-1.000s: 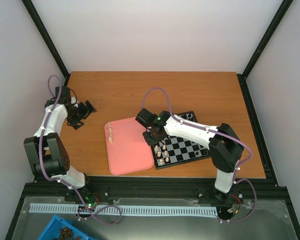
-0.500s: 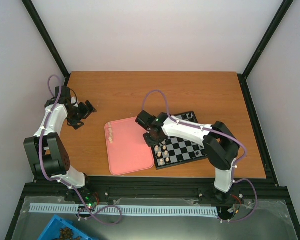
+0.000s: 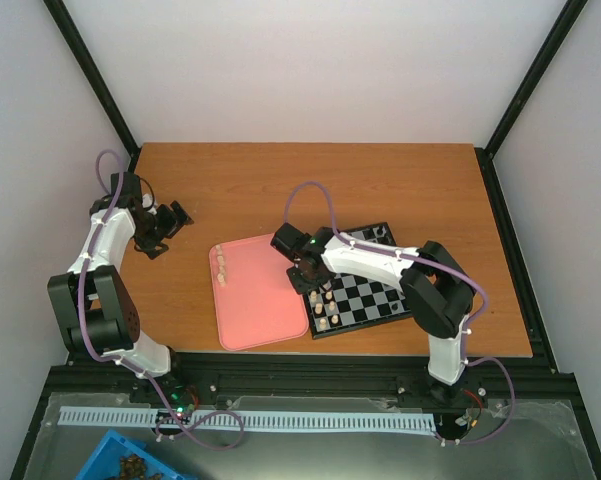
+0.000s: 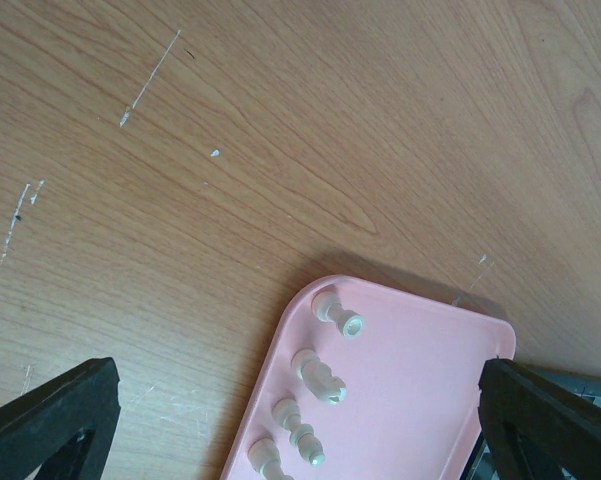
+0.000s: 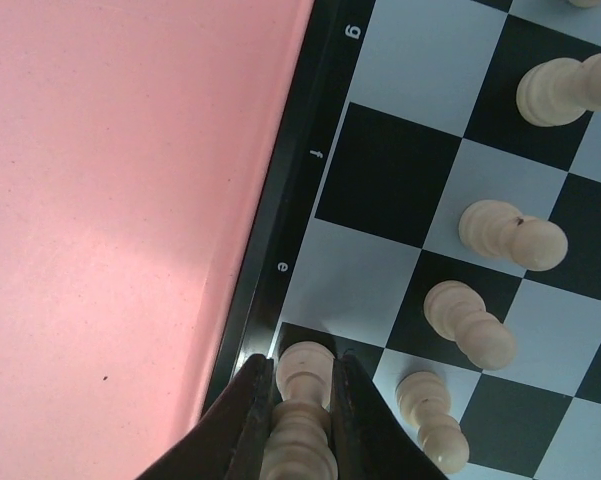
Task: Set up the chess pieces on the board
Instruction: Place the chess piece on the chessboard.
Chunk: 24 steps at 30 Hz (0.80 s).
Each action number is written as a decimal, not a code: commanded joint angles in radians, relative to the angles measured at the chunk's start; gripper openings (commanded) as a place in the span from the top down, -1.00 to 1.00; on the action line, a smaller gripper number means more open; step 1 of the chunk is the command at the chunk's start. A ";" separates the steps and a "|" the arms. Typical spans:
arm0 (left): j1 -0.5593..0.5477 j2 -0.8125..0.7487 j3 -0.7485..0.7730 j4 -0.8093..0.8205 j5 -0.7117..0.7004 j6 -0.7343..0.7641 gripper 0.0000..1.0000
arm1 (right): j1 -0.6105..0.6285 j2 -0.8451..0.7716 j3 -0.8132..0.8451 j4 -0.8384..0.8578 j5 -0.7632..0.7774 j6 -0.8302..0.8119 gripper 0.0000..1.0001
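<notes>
Wrist view: right gripper (image 5: 300, 372) clamping one cream piece (image 5: 302, 400), fingers pressing both flanks. Piece's long axis running up-frame, base end sitting over the black square by rim letter e, at the board (image 5: 292, 190) edge. Pink tray (image 5: 110, 200) lying just beside that rim, frame left. Left gripper (image 3: 168, 230) hanging wide apart over the counter (image 4: 280, 120), top view's upper left.

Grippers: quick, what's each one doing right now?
Left gripper: open, holding nothing.
Right gripper: shut on a cream chess piece by the board rim.
</notes>
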 commanded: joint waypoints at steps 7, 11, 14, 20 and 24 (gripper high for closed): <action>0.004 0.011 0.003 0.018 0.006 0.020 -0.99 | -0.008 0.019 -0.012 -0.002 0.042 -0.004 0.84; 0.004 0.014 0.006 0.018 0.007 0.022 -1.00 | -0.008 0.020 -0.012 -0.007 0.043 -0.006 0.81; 0.005 0.015 0.006 0.015 0.008 0.021 -0.99 | -0.008 0.010 -0.020 -0.001 0.025 -0.017 0.69; 0.004 0.017 0.007 0.015 0.006 0.022 -0.99 | -0.008 -0.034 -0.026 0.009 0.006 -0.028 0.51; 0.004 0.016 0.008 0.016 0.009 0.021 -0.99 | -0.008 -0.056 -0.017 -0.006 -0.007 -0.030 0.46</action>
